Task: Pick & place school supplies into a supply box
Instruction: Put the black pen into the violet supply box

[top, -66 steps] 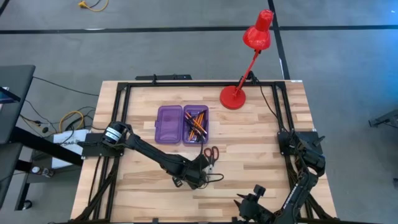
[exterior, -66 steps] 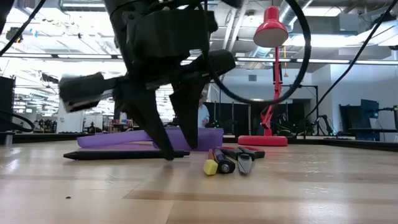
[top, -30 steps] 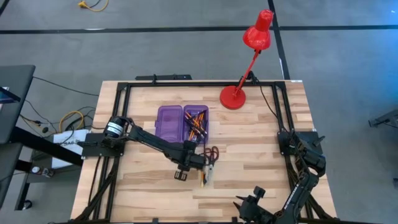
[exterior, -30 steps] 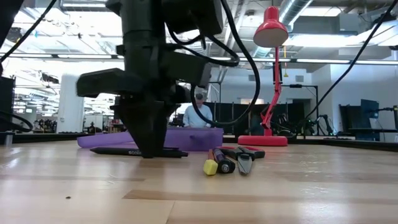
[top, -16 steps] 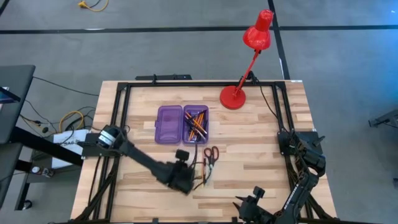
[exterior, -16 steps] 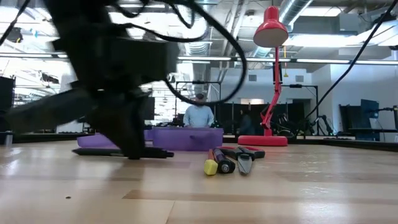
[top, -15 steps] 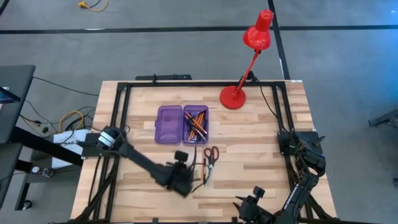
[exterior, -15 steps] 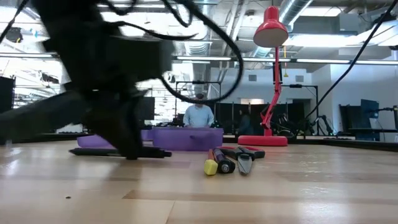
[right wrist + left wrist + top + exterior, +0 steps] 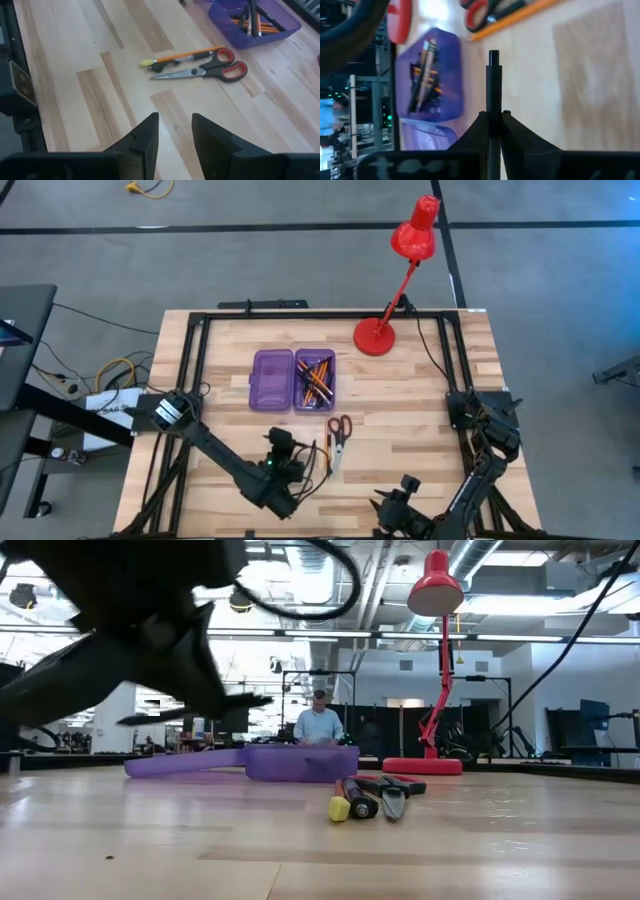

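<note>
Black pen (image 9: 493, 95) pinched between pressed-together fingers of left gripper (image 9: 492, 119), raised off the table (image 9: 400, 395); long axis running straight out from the fingertips, tip toward purple case (image 9: 293, 380), roughly level in the low view. Case open, pencils (image 9: 316, 378) in its right half. Scissors (image 9: 339, 430) and a pencil beside them. Right gripper (image 9: 174, 131) spread, at near edge. Red lamp (image 9: 392, 278) behind; person (image 9: 319, 724) in room beyond.

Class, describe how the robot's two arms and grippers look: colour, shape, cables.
Both arms are dark, jointed, with black cables. The left gripper has two black wedge-shaped fingers; the right gripper has two black tapered fingers. A small green light glows on the left arm.
</note>
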You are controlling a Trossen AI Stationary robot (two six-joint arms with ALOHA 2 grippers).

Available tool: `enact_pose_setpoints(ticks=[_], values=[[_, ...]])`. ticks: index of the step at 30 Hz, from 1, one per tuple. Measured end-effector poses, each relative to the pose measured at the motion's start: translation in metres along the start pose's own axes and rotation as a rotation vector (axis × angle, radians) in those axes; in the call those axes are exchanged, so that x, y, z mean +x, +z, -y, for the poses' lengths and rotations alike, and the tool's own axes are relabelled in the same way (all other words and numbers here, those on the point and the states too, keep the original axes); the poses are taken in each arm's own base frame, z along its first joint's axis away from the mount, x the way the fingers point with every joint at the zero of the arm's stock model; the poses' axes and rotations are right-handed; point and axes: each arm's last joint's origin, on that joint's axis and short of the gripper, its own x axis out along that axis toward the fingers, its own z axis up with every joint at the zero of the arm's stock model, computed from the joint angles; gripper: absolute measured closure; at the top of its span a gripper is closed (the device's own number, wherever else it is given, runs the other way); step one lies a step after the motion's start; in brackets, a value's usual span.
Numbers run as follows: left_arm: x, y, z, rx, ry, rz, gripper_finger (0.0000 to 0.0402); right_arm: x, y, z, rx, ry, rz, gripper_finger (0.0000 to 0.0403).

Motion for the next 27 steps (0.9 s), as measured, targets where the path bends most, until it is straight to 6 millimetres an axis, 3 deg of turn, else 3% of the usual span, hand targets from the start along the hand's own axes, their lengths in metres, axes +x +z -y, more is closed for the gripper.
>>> enact_pose_setpoints(ticks=[8, 15, 23, 27], values=[[0.030, 0.025, -0.047, -0.028, 0.045, -0.077, 0.0395, -0.001, -0.001, -0.001, 0.001, 0.006, 0.001, 0.0291], [0.070, 0.045, -0.104, -0.128, 0.037, -0.160, 0.0395, -0.001, -0.001, -0.001, 0.007, 0.011, 0.002, 0.0291], [0.131, 0.051, -0.188, -0.518, -0.244, -0.259, 0.0395, 0.005, -0.008, -0.001, 0.000, 0.004, 0.001, 0.0291], [0.155, 0.043, -0.213, -0.650, -0.239, -0.267, 0.0388, 0.011, -0.014, -0.002, 0.005, 0.009, -0.002, 0.0291]])
